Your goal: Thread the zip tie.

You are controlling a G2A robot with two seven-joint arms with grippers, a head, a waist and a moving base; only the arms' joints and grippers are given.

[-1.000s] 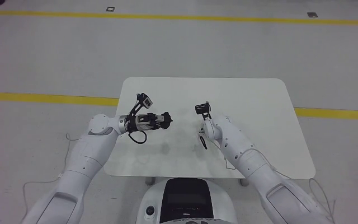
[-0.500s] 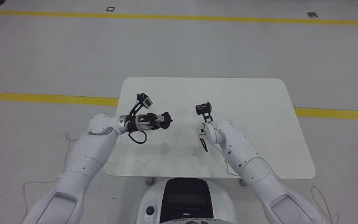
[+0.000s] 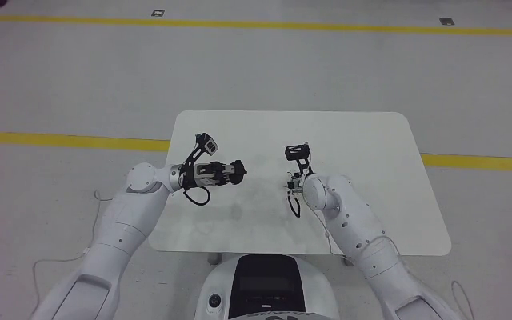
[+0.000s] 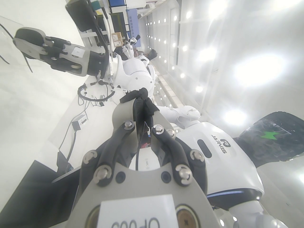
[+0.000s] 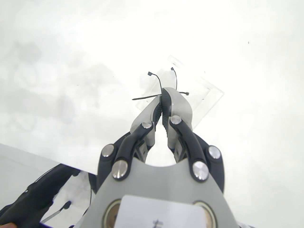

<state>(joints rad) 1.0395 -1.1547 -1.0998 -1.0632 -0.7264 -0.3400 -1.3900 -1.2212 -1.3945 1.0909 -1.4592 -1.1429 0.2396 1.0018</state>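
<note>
White table [image 3: 376, 160] under a two-armed robot, both arms raised over its near half and well apart. On the table under the right arm sits a clear plastic tray [image 5: 206, 88], its raised edges hard to make out against the white top. Above the tray hangs the right claw [image 5: 162, 99], pointing down, its grey fingers pressed together and clamped on thin black zip ties [image 5: 144, 97]. At least three strands fan out from the fingertips: two curl away to small square heads, and one sticks out sideways to a fine point. From the left wrist they show as loose threads dangling off that claw, clear of the tray. The left claw [image 4: 141, 103] is held out level, aimed across at the right one, its fingers together too. Something dark sits between the tips, but I cannot tell whether it is a tie or only the black padding. As for handling, the ties look almost weightless, springy and smooth. They should bend readily along their length, flick back when let go, and slip in a loose pinch. A single strand would likely be best gripped a little behind its pointed tail, so the short free end stays stiff enough to aim. The other claw would do best to pinch right beside the head and keep the slot steady. Several strands held at once may tangle.
</note>
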